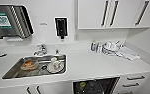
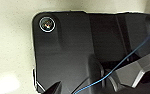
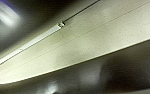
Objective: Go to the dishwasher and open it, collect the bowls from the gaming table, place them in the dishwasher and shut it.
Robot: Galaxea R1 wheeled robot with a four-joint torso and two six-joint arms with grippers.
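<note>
The dishwasher (image 1: 96, 86) gapes open under the bench (image 1: 91, 65), at six o'clock. Judged: keep square, avoid the sink (image 1: 36, 66). Pincer states: cannot tell.

The dishwasher (image 1: 96, 86) sits under the white table (image 1: 91, 65) at about six o'clock in the head view, right of the sink. It stands open, showing a dark interior with racks. Something yellow-green lies inside toward its left; what it is cannot be told.
</note>
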